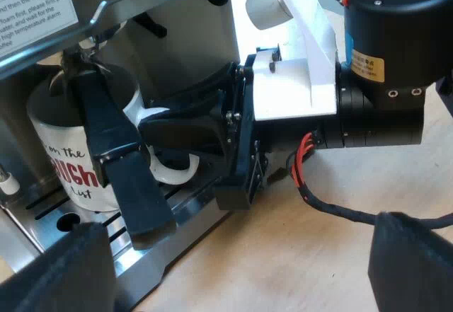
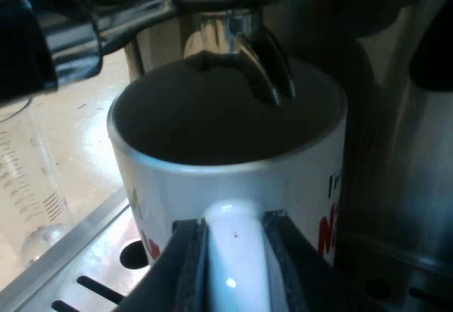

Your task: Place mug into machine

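Observation:
A white mug [image 1: 53, 124] with red lettering stands on the espresso machine's drip tray [image 1: 185, 233], under the spouts of the metal holder [image 2: 237, 43] locked into the machine's front. The holder's dark handle [image 1: 117, 160] sticks out past the mug. My right gripper [image 2: 236, 269] is shut on the mug's white handle [image 2: 233, 245], one finger on each side. From the left wrist view, the right gripper [image 1: 170, 139] reaches in at the mug's handle. My left gripper [image 1: 241, 273] hangs open over the table by the tray's corner, with nothing between its fingers.
A measuring glass [image 2: 28, 185] stands on the wooden table [image 1: 297, 255] beside the drip tray [image 2: 85, 262]. The machine's steel body [image 2: 410, 185] rises close behind the mug. A white label [image 1: 35, 11] is on the machine's upper front.

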Controlling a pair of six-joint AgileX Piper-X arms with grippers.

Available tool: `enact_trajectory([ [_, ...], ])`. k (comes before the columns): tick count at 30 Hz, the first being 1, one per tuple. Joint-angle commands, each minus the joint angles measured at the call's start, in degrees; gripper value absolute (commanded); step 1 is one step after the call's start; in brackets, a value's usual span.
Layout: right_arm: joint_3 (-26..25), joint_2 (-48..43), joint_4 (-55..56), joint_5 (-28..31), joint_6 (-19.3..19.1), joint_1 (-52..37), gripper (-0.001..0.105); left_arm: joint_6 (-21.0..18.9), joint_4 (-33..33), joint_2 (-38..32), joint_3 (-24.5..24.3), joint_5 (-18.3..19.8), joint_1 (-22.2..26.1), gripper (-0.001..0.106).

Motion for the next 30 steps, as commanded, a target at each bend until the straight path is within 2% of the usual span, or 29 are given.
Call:
enact_trajectory([
  [1,-0.6,-0.2,-1.6,0.4,-0.9,0.0,0.000,-0.1,-1.1,-0.2,-0.5,-0.9,-0.4,0.079],
  [13,-0.6,-0.2,-1.6,0.4,-0.9,0.0,0.001,-0.1,-1.1,-0.2,-0.5,-0.7,-0.4,0.079],
  [16,-0.6,-0.2,-1.6,0.4,-0.9,0.0,0.015,-0.1,-1.1,-0.2,-0.5,-0.7,-0.4,0.079],
  [18,-0.6,-0.2,-1.6,0.4,-0.9,0.0,0.032,-0.1,-1.1,-0.2,-0.5,-0.7,-0.4,0.079],
  [20,-0.6,-0.2,-1.6,0.4,-0.9,0.0,0.039,-0.1,-1.1,-0.2,-0.5,-0.7,-0.4,0.079],
  [27,-0.6,-0.2,-1.6,0.4,-0.2,0.0,0.042,-0.1,-1.1,-0.2,-0.5,-0.7,-0.4,0.079],
  [30,-0.4,-0.5,-1.6,0.4,2.1,0.0,0.042,-0.1,-1.1,-0.2,-0.5,-0.7,-0.4,0.079],
])
